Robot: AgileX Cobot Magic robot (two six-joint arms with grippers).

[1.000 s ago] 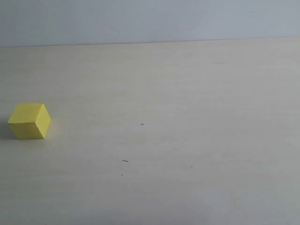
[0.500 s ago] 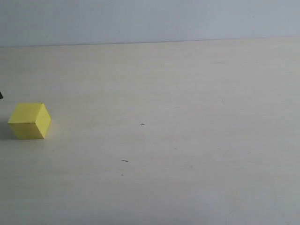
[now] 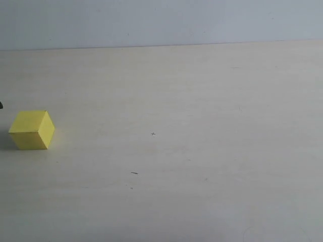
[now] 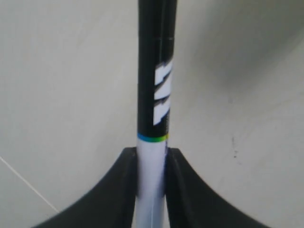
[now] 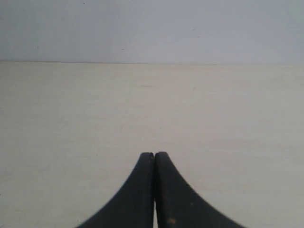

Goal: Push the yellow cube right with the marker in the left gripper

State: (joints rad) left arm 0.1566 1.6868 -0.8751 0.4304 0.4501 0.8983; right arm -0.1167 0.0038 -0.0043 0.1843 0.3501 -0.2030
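Bright yellow matte cube sits at the far left of the exterior frame, about mid-height, on the pale beige tabletop, with one edge turned toward the camera. A tiny dark sliver pokes in at the left edge just above it, too small to identify. The black two-fingered left gripper is clamped on the white barrel of the slim black-and-white marker. The black right gripper has its fingers pressed together, holding nothing.
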